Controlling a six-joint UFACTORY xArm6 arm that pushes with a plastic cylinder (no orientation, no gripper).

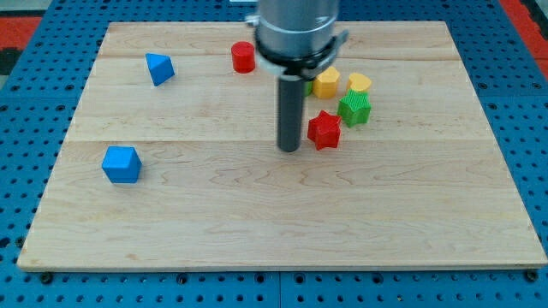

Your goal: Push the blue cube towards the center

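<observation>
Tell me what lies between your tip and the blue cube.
Nothing: the camera view shows bare wooden board between my tip and the blue cube at the view's left.

Block: your blue cube (121,164), solid blue, resting flat.
Place: you find it near the board's left edge, lower half, well apart from other blocks.
</observation>
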